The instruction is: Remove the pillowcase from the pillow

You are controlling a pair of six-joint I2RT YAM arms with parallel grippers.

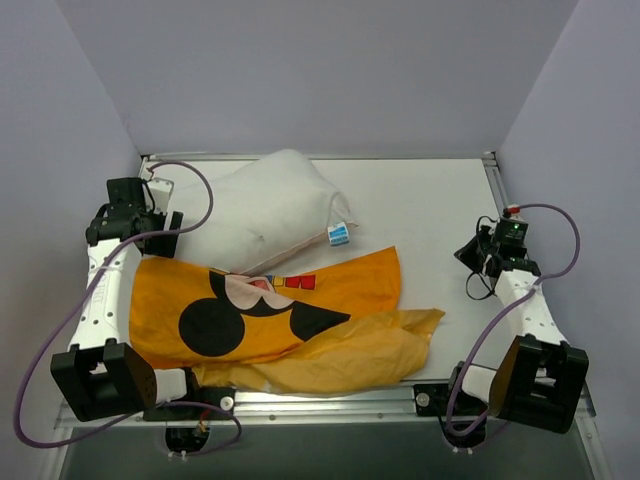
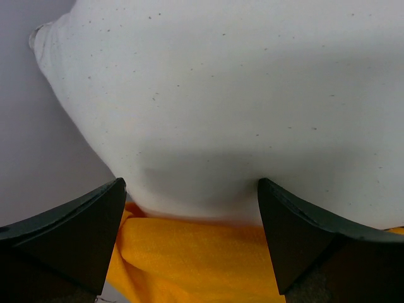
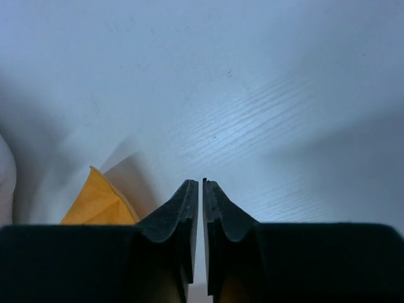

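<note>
The pillowcase (image 1: 300, 310) lies crumpled on the table (image 1: 440, 200), mouse face up, off the pillow (image 1: 270, 205). The pillow sits at the far left, its near edge touching the pillowcase, w/ a blue tag (image 1: 339, 235) at one corner. L arm reaches up the left side & bends in toward the pillow. L gripper (image 2: 191, 189) is wide open, holding nothing. White pillow fills the space just ahead of its fingers (image 2: 76, 233), orange cloth just under & between them. R arm is folded at the right, well apart from both. R gripper (image 3: 201, 184) is pressed tight together w/ nothing in it. Bare table is ahead, and an orange corner lies off to the left of the fingers.
</note>
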